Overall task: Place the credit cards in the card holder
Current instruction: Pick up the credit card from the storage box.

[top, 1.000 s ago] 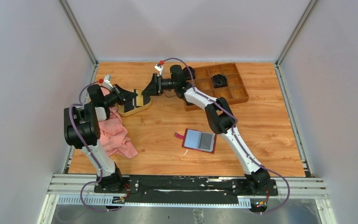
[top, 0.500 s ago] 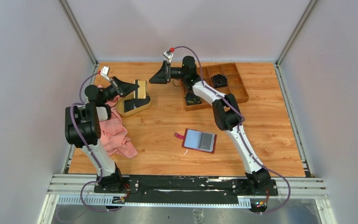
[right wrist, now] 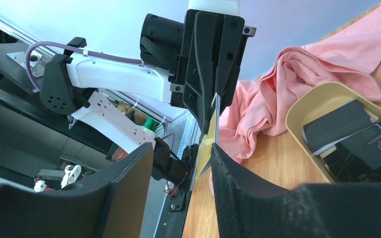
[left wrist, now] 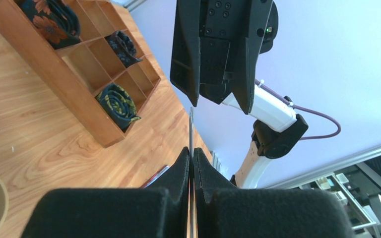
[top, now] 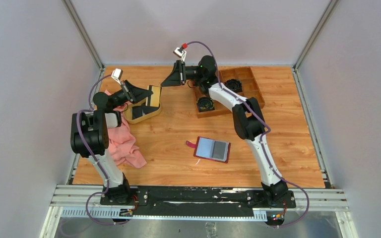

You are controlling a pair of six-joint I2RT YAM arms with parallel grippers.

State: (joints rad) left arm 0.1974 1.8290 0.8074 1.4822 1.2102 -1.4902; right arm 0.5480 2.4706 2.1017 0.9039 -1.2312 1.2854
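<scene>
Card holder [top: 212, 149]: open and flat on the counter, on the near side of the tan dish [top: 144, 119], toward my right arm; dark credit cards [top: 141, 110] lie in that dish. My left gripper [left wrist: 191, 158]: clamped on one tan-gold card [left wrist: 191, 130] over the dish's far rim. My right gripper [right wrist: 178, 148]: jaws apart and empty, just beyond the dish, its gap facing the card's thin edge, which I judge suits a handover.

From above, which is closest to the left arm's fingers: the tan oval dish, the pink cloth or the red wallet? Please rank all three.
1. Tan oval dish, right beside the left fingers, far left of the table.
2. Pink cloth, left edge, by that arm.
3. Red card holder, lying open mid-table.
</scene>
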